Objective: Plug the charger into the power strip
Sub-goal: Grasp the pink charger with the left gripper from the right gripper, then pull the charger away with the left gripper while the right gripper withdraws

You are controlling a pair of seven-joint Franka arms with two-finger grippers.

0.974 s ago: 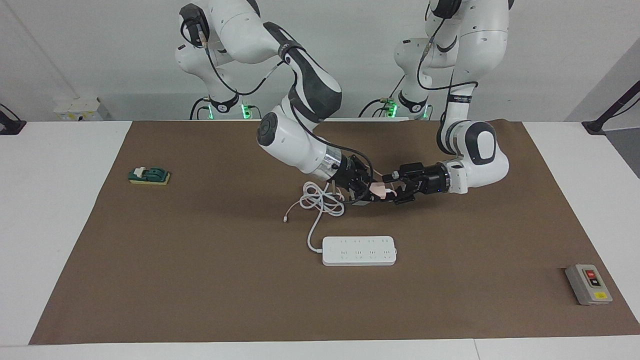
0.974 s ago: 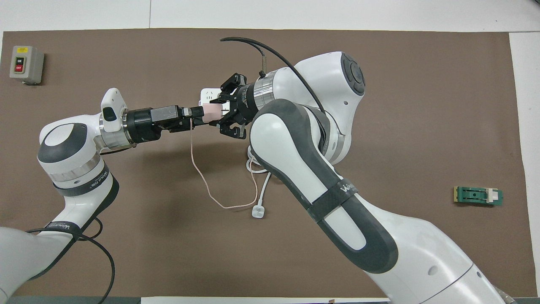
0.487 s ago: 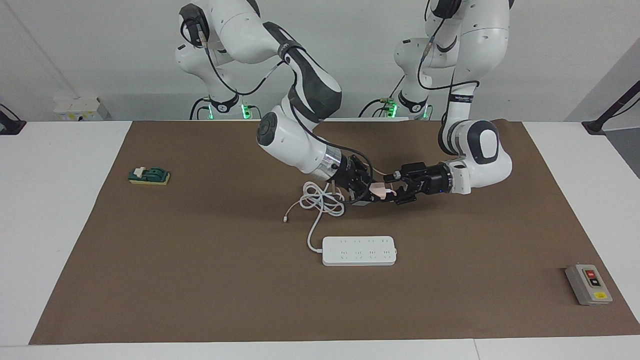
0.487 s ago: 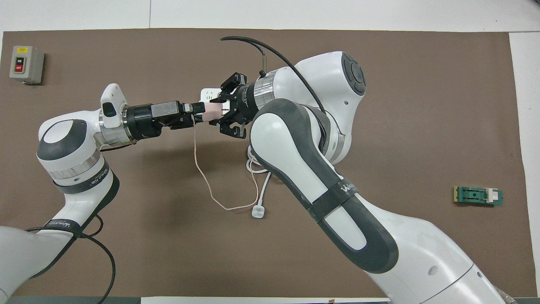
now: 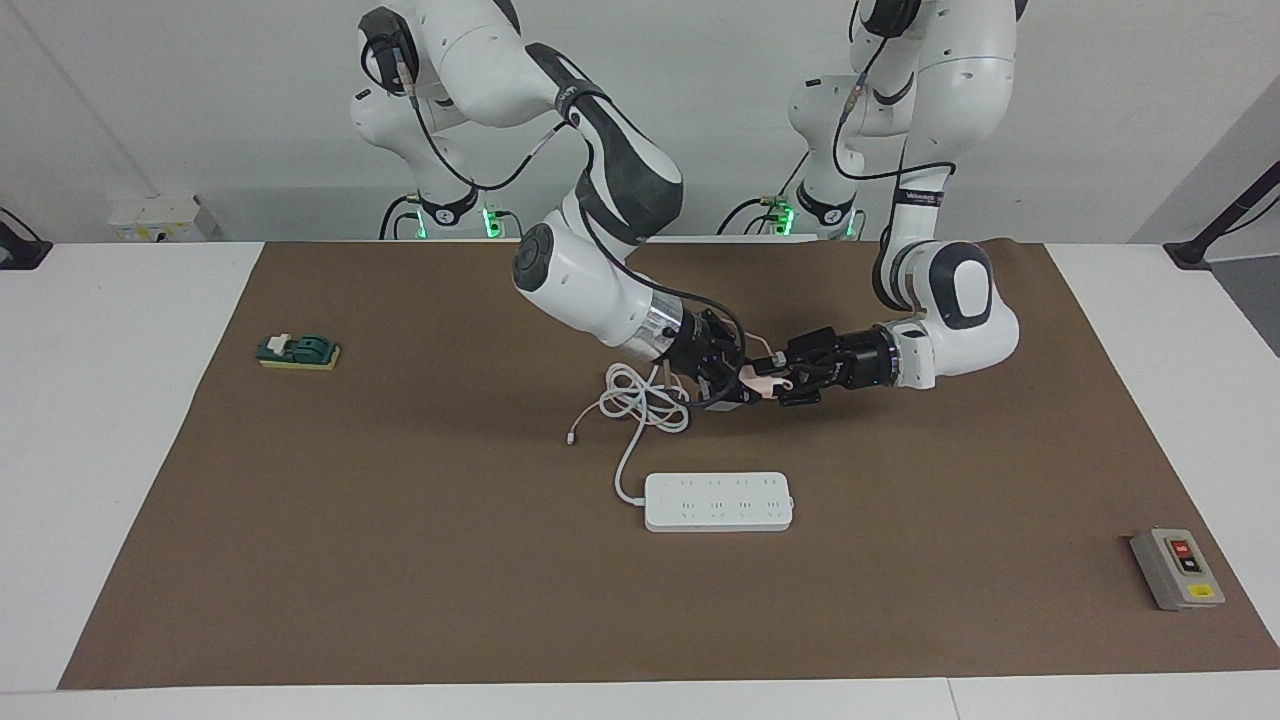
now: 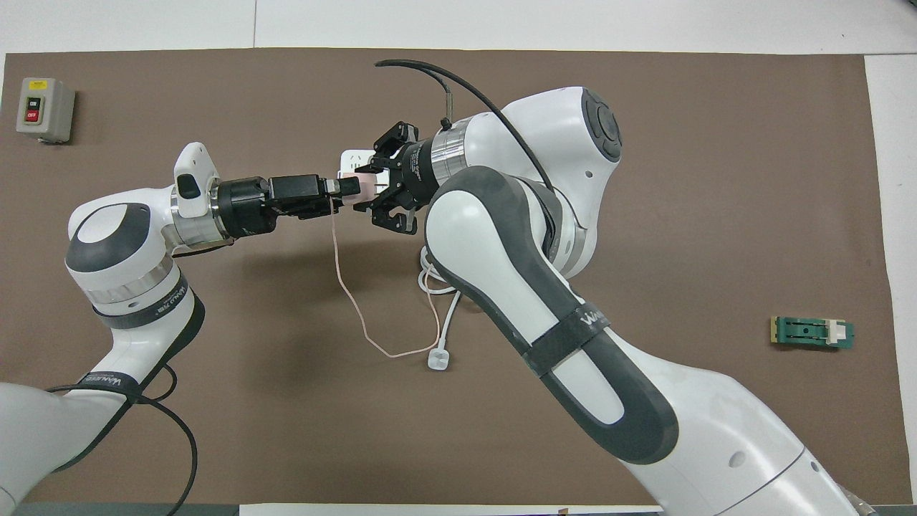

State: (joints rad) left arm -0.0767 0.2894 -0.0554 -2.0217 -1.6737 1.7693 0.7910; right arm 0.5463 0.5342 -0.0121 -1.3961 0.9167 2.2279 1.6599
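The pale pink charger (image 5: 762, 381) (image 6: 365, 188) hangs in the air between both hands, over the mat a little nearer to the robots than the power strip (image 5: 718, 501). My right gripper (image 5: 740, 385) (image 6: 376, 188) is shut on one end of it. My left gripper (image 5: 783, 383) (image 6: 349, 188) is closing its fingers around the other end. The charger's thin pink cable (image 6: 351, 301) droops down to the mat. In the overhead view only a corner of the power strip (image 6: 354, 156) shows past the hands.
The strip's thick white cord (image 5: 640, 400) lies coiled under the right wrist, its plug (image 6: 438, 358) nearer to the robots. A grey switch box (image 5: 1177, 568) (image 6: 44, 109) sits toward the left arm's end, a green block (image 5: 298, 351) (image 6: 812, 332) toward the right arm's end.
The left gripper slid in toward the charger and its fingers began to close around the free end. The right gripper kept its hold and barely moved.
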